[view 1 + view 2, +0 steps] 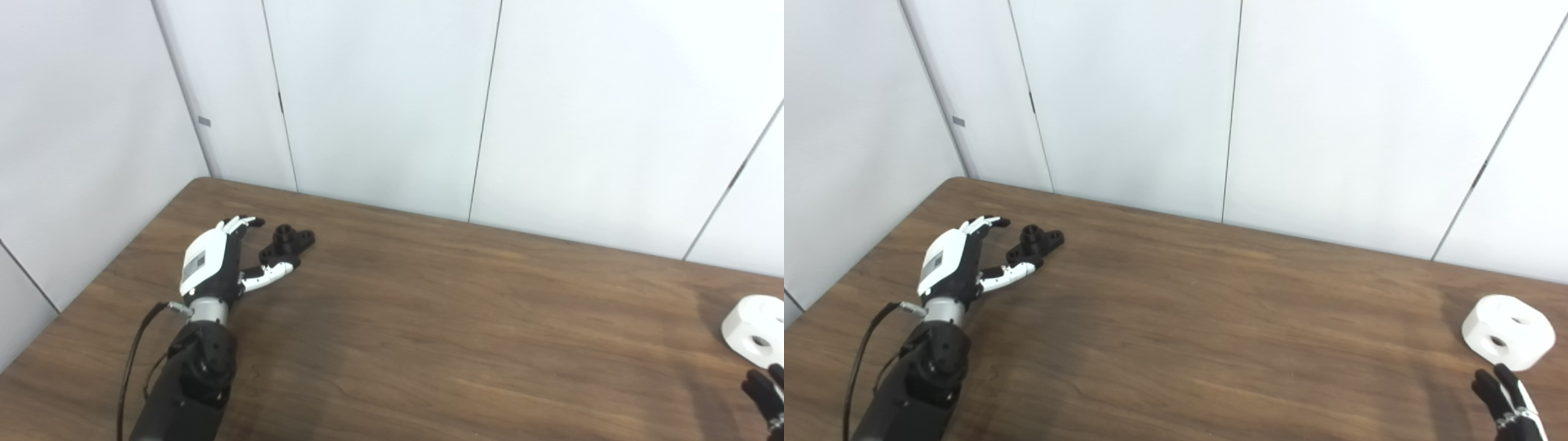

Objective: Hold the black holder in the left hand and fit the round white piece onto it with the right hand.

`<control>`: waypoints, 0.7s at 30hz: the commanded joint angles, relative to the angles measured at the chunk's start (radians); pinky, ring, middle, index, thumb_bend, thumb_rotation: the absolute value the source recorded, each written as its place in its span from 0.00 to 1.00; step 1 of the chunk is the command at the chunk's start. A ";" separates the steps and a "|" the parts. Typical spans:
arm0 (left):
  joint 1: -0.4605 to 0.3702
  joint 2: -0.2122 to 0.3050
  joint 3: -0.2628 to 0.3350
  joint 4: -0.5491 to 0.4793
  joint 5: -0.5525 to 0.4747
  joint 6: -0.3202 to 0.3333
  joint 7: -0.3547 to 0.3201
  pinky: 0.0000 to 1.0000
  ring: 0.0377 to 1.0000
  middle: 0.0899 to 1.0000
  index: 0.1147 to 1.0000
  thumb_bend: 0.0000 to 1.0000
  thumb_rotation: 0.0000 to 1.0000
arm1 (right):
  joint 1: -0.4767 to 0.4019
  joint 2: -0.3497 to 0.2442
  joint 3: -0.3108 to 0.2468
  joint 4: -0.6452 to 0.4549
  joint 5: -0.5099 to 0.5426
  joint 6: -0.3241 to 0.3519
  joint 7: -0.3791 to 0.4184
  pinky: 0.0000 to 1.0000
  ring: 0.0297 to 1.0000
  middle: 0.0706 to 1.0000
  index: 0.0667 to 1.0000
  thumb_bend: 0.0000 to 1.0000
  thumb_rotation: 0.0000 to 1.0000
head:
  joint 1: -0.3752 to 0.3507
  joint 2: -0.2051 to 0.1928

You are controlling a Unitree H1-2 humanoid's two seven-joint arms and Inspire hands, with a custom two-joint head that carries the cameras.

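Black and small, the holder [288, 241] lies flat on the brown wooden desk [429, 318] near its far left corner, its raised round socket and side lugs showing. The robot's left hand [211, 260] is moving just above the desk beside it on the near-left side, fingers [242, 222] spread apart and stretched toward the holder, the thumb [269, 274] reaching under its near edge; whether the thumb touches the part cannot be told, and the hand grips nothing. A dark forearm [184, 380] with a thin cable [131, 355] looping beside it runs down to the bottom edge. Well apart, at the far right of the desk, the round white piece [1508, 331] sits on the surface, a thick disc with holes in its top and side. The right hand [1507, 401] hovers just on the near side of it, only its dark fingers [1488, 386] in view at the bottom right corner, apart and clear of the white piece, holding nothing. Pale wall panels [380, 98] with thin vertical seams stand behind the desk.
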 commanded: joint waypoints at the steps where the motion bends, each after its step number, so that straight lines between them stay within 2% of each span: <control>1: -0.054 0.041 -0.014 0.005 0.028 0.007 0.026 1.00 0.98 0.93 0.79 0.87 0.45 | 0.099 0.010 0.012 0.077 0.010 -0.011 0.003 0.89 0.85 0.86 0.89 0.66 1.00 | -0.001 0.001; 8: -0.080 0.076 -0.068 0.062 0.046 0.021 0.021 1.00 0.99 0.93 0.79 0.88 0.46 | 0.105 0.011 0.016 0.069 0.001 -0.017 0.001 0.82 0.82 0.85 0.88 0.67 1.00 | -0.002 0.004; 10: -0.090 0.082 -0.084 0.073 0.063 0.046 0.021 1.00 1.00 0.94 0.79 0.89 0.47 | 0.107 0.011 0.016 0.068 -0.006 -0.017 -0.001 0.81 0.82 0.85 0.88 0.68 1.00 | -0.001 0.005; 14: -0.105 0.099 -0.107 0.095 0.074 0.057 0.018 1.00 1.00 0.93 0.79 0.87 0.46 | 0.108 0.013 0.017 0.067 -0.009 -0.021 -0.001 0.82 0.82 0.85 0.88 0.69 1.00 | -0.003 0.005; 18: -0.120 0.126 -0.146 0.106 0.103 0.086 -0.002 1.00 1.00 0.94 0.79 0.88 0.49 | 0.113 0.015 0.017 0.050 -0.010 0.006 -0.004 0.84 0.84 0.85 0.88 0.72 1.00 | -0.007 0.005; 21: -0.131 0.136 -0.165 0.106 0.117 0.112 -0.015 1.00 1.00 0.93 0.77 0.87 0.47 | 0.115 0.016 0.017 0.049 -0.008 0.005 -0.004 0.86 0.85 0.86 0.89 0.74 1.00 | -0.007 0.005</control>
